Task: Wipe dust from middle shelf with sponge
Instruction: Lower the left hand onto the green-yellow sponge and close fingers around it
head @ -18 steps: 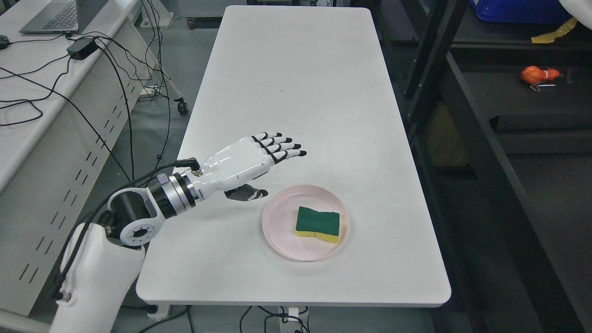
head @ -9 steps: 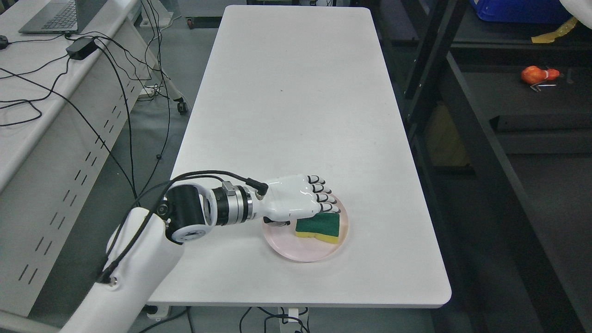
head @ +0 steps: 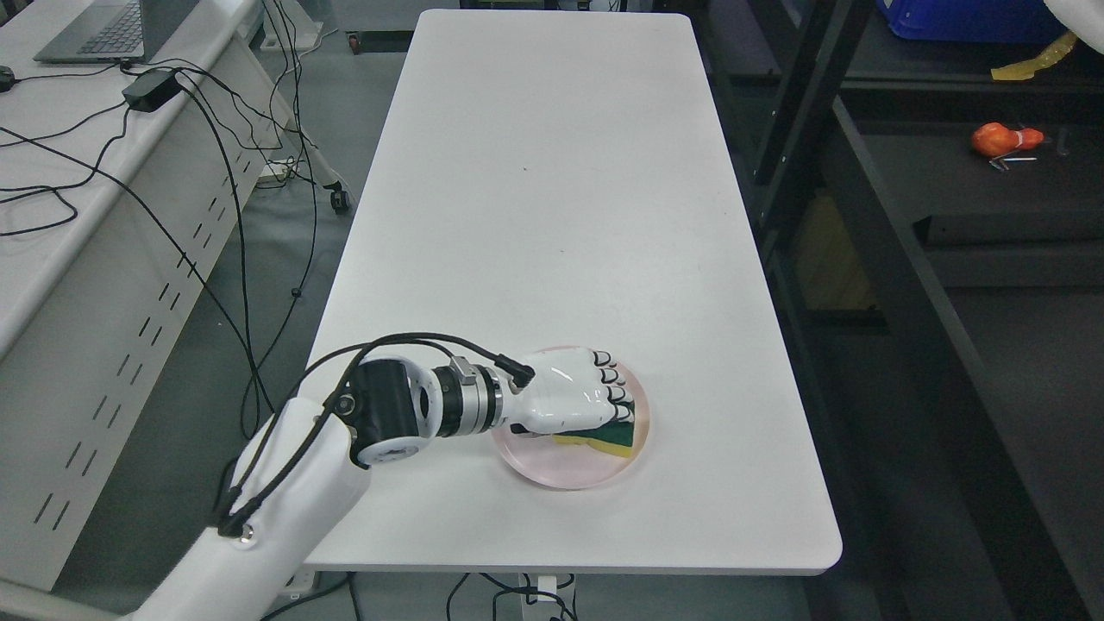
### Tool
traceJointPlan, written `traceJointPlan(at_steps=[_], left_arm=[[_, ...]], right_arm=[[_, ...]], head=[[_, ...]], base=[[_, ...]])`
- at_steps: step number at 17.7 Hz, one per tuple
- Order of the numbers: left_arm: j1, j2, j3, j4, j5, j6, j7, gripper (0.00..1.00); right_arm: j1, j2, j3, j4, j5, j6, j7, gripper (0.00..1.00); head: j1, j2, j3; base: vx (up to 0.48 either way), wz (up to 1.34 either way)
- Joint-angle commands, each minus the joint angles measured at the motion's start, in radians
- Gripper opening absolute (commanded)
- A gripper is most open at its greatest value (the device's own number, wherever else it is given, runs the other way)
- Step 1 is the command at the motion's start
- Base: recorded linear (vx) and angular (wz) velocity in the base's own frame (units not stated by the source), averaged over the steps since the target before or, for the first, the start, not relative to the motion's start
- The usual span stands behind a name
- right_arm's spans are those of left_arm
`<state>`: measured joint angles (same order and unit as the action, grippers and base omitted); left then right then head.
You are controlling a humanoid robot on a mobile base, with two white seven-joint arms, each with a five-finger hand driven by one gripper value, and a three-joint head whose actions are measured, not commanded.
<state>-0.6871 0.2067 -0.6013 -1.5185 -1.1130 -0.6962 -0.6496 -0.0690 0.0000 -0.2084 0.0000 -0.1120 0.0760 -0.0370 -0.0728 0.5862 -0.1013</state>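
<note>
A green and yellow sponge (head: 619,437) lies on a pink plate (head: 569,474) near the front of the white table (head: 552,172). My left hand (head: 595,412) comes in from the lower left and lies on top of the sponge. Its fingers (head: 614,390) are curled down over the sponge's far and right edge, and the thumb is tucked at the near left side. Most of the sponge is hidden under the hand. The sponge rests on the plate. The right arm is not in view.
A black shelf rack (head: 862,190) stands right of the table, with an orange object (head: 1000,138) on one level and a blue bin (head: 966,21) higher up. A desk with a laptop (head: 95,30) and cables (head: 216,155) is at the left.
My left hand moved right and down from above the table onto the plate, came down on the sponge and curled its fingers around it.
</note>
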Motion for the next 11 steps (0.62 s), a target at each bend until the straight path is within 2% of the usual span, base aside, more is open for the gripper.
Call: traceJointPlan(at_steps=[1,5,9,11], left_arm=[[0.029,-0.009,0.058,0.004,-0.013,0.009,-0.002,0.60],[0.090,-0.024,0.176,0.004,-0.005,0.007,-0.001,0.43],[0.168,-0.064,0.273,0.004,0.002,0.000,0.001,0.31],[0.184,-0.079,0.320,0.006,0.062,-0.006,0.004,0.21]], right_arm=[[0.000,-0.017,0.000,-0.017,0.000,0.001,0.000,1.00],[0.000,-0.017,0.000,-0.017,0.000,0.001,0.000,1.00],[0.000,-0.017,0.000,-0.017,0.000,0.001,0.000,1.00],[0.000,-0.017,0.001,-0.017,0.000,0.001,0.000,1.00]], head=[[0.0000,0.000,0.000],[0.0000,0.000,0.000],[0.0000,0.000,0.000],[0.0000,0.000,0.000]], base=[[0.000,0.00],[0.000,0.00],[0.000,0.00],[0.000,0.00]])
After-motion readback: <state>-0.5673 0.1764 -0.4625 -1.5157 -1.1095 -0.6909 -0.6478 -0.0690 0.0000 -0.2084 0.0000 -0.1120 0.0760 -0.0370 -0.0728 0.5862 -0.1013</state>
